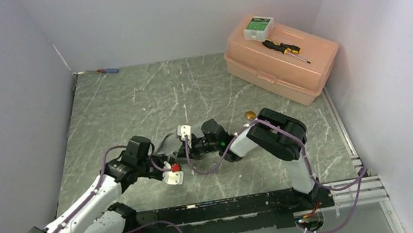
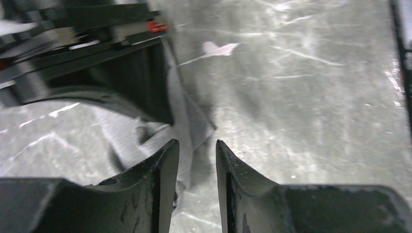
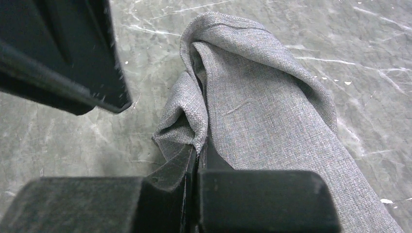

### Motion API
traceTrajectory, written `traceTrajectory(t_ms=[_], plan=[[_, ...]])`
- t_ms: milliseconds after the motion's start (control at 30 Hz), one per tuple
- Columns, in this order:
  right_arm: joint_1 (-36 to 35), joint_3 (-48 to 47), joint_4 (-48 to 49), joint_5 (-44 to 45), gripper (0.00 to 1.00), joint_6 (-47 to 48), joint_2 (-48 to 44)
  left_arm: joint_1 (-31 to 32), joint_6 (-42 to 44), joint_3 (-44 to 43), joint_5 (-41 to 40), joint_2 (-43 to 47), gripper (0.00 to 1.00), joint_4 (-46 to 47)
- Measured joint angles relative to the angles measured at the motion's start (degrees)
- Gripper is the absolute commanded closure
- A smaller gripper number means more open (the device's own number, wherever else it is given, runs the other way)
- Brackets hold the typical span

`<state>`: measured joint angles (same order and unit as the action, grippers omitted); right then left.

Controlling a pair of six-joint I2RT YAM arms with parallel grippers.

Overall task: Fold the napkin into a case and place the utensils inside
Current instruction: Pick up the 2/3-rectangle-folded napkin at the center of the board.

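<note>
We found the napkin bunched on the table, with no case formed yet. Our right gripper pinched its edge tight, and our left gripper stood part-open over the cloth, gripping nothing. The gold-bronze spoon lay outside.

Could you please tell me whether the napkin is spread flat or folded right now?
Bunched, not flat: the napkin is gathered into loose, uneven folds, with one edge pinched in the shut right pincer.

The left arm and right arm are bending inward, wrists close together; the left gripper is holding its jaws slightly apart, the right gripper is pinching the napkin tight
</note>
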<state>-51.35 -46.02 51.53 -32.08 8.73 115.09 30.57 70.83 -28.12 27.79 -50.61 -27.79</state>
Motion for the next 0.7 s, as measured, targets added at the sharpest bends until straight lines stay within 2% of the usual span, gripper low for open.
traceTrajectory(t_ms=[233,400,700], plan=[[0.28,-0.31,-0.04,-0.63,1.00,-0.35,0.00,0.00,7.76,-0.13,2.97,-7.80,0.66,-3.85],[0.68,-0.61,-0.07,-1.57,1.00,-0.63,0.02,0.00,9.38,-0.09,1.73,-13.07,0.58,-0.28],[1.60,-0.63,-0.07,-3.30,1.00,-1.73,0.02,0.00,10.78,0.76,0.85,-16.17,0.61,5.22]])
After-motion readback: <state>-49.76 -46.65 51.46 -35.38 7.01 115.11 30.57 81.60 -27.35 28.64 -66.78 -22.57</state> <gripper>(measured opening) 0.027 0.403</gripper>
